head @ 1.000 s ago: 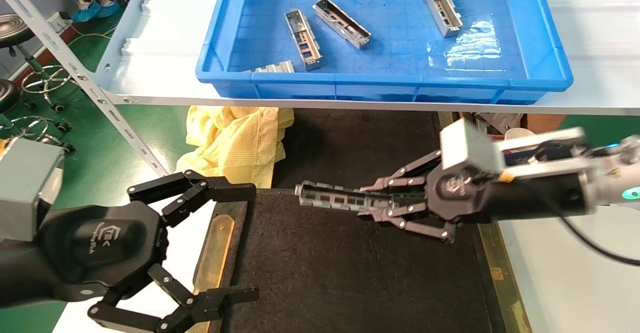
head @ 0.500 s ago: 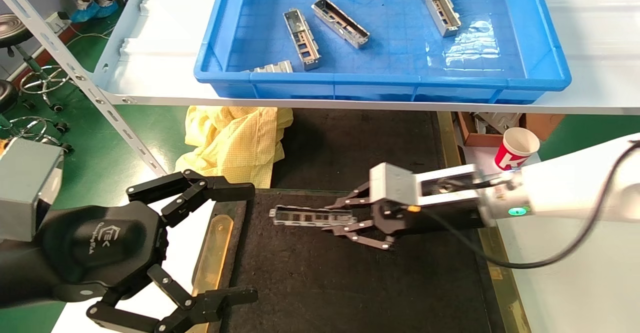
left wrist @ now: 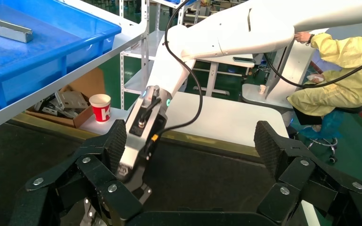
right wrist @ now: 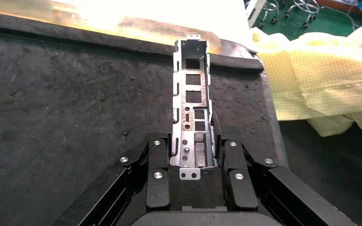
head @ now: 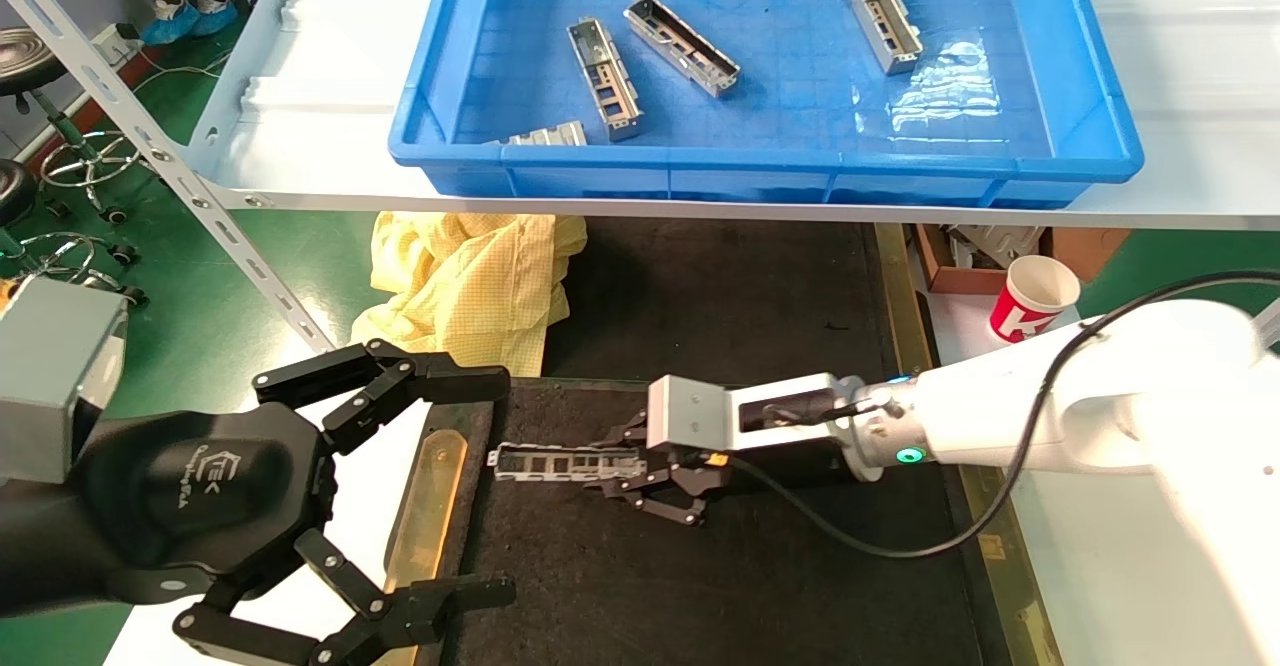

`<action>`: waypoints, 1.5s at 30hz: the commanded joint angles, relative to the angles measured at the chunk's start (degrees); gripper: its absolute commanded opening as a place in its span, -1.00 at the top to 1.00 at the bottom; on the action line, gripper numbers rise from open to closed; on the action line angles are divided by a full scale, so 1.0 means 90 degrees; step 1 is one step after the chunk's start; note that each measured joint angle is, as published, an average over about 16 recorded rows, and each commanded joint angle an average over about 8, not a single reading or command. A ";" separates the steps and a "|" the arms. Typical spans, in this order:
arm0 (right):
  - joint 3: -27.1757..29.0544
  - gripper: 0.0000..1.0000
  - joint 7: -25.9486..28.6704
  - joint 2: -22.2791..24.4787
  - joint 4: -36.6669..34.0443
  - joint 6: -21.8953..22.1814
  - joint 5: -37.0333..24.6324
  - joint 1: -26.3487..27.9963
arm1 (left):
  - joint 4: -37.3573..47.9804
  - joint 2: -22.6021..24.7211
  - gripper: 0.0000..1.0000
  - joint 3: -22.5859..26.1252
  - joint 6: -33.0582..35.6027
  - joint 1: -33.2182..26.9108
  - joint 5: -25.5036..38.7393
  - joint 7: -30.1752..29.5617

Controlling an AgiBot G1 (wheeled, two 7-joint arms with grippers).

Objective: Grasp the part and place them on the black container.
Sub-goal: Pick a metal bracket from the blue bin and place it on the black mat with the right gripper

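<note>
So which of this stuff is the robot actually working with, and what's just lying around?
In the job:
- right gripper, clamped on the part
- black container beneath it
- spare parts in the blue bin

Just lying about:
- yellow cloth
- paper cup
- left gripper, open, parked

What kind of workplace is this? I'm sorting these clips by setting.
Probably a factory assembly floor: stamped metal parts in a blue bin on a steel shelf, green flooring, and a worker in a yellow gown.
</note>
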 commanded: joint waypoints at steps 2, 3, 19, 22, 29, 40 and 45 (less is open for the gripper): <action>-0.0011 1.00 -0.0098 -0.0114 -0.0093 0.0094 0.0003 -0.0058 | 0.0000 0.0000 -1.00 0.0000 0.0000 0.0000 0.0000 0.0000; -0.0019 1.00 -0.0104 -0.0124 -0.0080 0.0134 0.0006 -0.0083 | 0.0000 0.0000 -1.00 0.0000 0.0000 0.0000 0.0000 0.0000; -0.0200 1.00 0.0092 -0.0165 0.0438 0.1242 0.0126 -0.0475 | 0.0000 0.0000 -1.00 0.0001 0.0000 0.0000 -0.0001 0.0000; -0.0254 1.00 0.0162 -0.0166 0.0581 0.1348 0.0164 -0.0518 | 0.0000 0.0000 -1.00 0.0001 0.0000 0.0000 -0.0001 0.0000; -0.0390 1.00 0.0333 -0.0157 0.0840 0.1364 0.0273 -0.0527 | 0.0000 0.0000 -1.00 0.0001 0.0000 0.0000 -0.0001 0.0001; -0.0638 1.00 0.0511 -0.0162 0.1020 0.1393 0.0406 -0.0568 | 0.0000 -0.0001 -1.00 0.0002 -0.0001 0.0000 -0.0001 0.0001; -0.0752 0.97 0.0582 -0.0166 0.1090 0.1477 0.0473 -0.0590 | 0.0000 -0.0001 -1.00 0.0002 -0.0001 -0.0001 -0.0001 0.0001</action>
